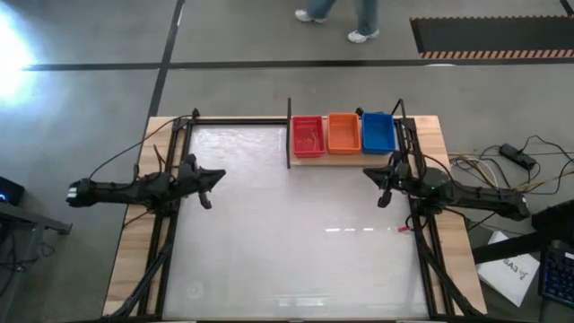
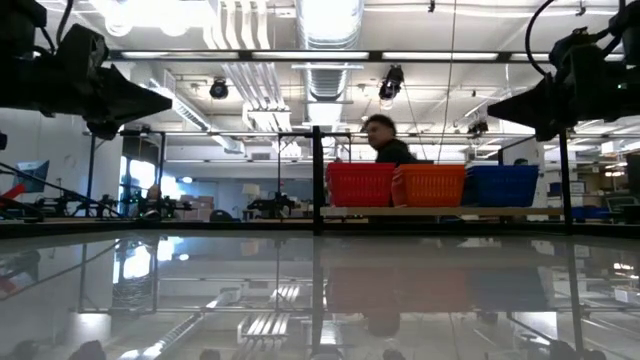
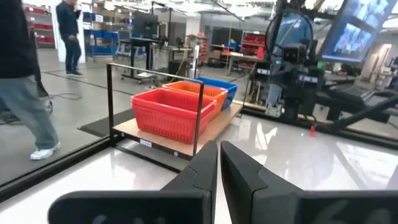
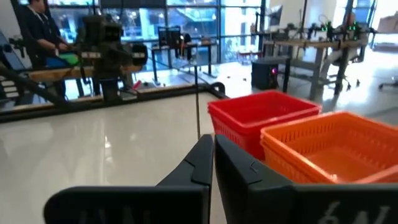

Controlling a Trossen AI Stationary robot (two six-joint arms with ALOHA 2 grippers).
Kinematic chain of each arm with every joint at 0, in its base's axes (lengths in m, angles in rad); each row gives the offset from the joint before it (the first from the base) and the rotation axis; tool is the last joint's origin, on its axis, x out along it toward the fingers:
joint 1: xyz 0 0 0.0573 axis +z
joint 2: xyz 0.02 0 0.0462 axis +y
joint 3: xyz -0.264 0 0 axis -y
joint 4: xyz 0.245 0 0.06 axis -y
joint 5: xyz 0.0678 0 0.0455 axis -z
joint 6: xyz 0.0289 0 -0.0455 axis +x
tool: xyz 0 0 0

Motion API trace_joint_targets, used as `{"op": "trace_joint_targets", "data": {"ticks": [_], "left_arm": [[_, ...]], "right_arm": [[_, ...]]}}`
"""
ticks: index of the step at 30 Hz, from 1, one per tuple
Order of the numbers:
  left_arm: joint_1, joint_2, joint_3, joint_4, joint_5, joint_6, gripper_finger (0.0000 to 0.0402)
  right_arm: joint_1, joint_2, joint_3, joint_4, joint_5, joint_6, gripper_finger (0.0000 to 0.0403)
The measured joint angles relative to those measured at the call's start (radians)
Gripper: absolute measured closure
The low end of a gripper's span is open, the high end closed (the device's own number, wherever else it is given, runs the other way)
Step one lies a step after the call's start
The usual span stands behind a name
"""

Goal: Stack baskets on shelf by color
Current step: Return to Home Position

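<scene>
Three colours on shelf [image 1: 336,160]: red baskets [image 1: 308,136], orange baskets [image 1: 343,133], blue baskets [image 1: 378,132] side by side | left gripper [image 1: 209,187] clenched, empty, well off shelf's red end | right gripper [image 1: 384,188] clenched, empty, near blue end | stacking looks done; only parking arms left

**Layout of the table [image 1: 296,233] from above: shelf at the far edge, one arm at each side.**
The shelf [image 1: 309,160] stands at the table's far edge, right of centre. On it the baskets [image 1: 343,134] sit close together in a single row along its length. The left gripper [image 1: 208,186] hangs over the table's left side. The right gripper [image 1: 381,187] hangs over its right side, near the front of the shelf's right end. A person [image 1: 366,18] is on the floor beyond the table.
</scene>
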Motion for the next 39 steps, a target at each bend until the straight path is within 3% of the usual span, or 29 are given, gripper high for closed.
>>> {"op": "trace_joint_targets", "data": {"ticks": [9,19,39], "left_arm": [[0.001,0.009,0.000,0.039,-0.099,-0.009,0.0398],[0.001,0.013,0.000,0.050,-0.099,-0.008,0.0398],[0.001,0.019,0.000,0.051,-0.098,-0.008,0.0398]], "right_arm": [[0.000,0.097,0.000,-0.001,0.000,0.007,0.0394],[0.000,0.163,-0.001,-0.001,-0.001,0.006,0.0394],[0.000,0.163,-0.002,0.002,-0.002,0.005,0.0394]]}}
